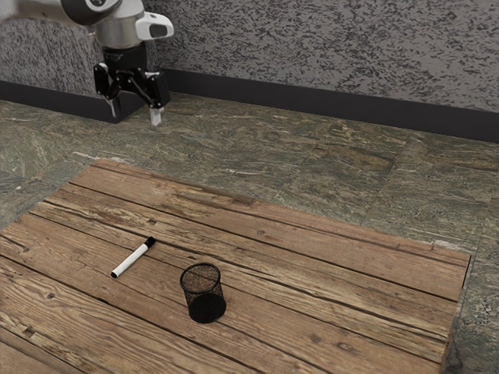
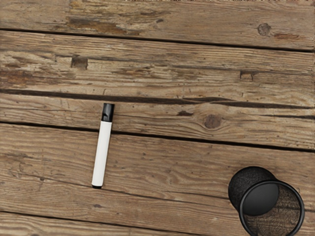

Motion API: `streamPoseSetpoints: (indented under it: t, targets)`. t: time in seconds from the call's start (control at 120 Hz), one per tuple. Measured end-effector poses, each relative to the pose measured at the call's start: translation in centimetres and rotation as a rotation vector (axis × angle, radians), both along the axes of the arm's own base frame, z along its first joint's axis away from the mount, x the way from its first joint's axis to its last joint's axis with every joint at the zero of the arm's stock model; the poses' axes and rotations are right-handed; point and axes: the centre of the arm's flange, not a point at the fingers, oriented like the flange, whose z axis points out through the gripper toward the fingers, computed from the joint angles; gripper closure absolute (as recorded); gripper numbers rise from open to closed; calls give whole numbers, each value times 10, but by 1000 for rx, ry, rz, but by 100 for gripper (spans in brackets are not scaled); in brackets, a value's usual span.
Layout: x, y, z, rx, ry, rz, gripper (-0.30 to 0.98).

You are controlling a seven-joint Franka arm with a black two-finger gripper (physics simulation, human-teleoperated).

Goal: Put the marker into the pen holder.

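plainly, the white marker with the black cap (image 2: 102, 152) lies flat on the plank table (image 1: 327, 300), outside the black mesh pen holder (image 1: 206, 305), near it but not touching. the holder stands upright. well above the tabletop hangs the black two-finger gripper (image 1: 135, 114), its fingers spread wide, with nothing between them.
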Motion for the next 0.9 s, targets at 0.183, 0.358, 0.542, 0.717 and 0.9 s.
streamPoseSetpoints:
  t: [0.183,0.358,0.542,0.717,0.9]
  targets:
    - [0,-1,4,-5,-7,14,0]
    - [4,10,-17,-13,25,46,0]
    - [-13,21,-154,-35,132,72,0]
    - [-5,42,-230,-28,95,69,0]
    - [-24,59,-294,-28,81,-13,0]
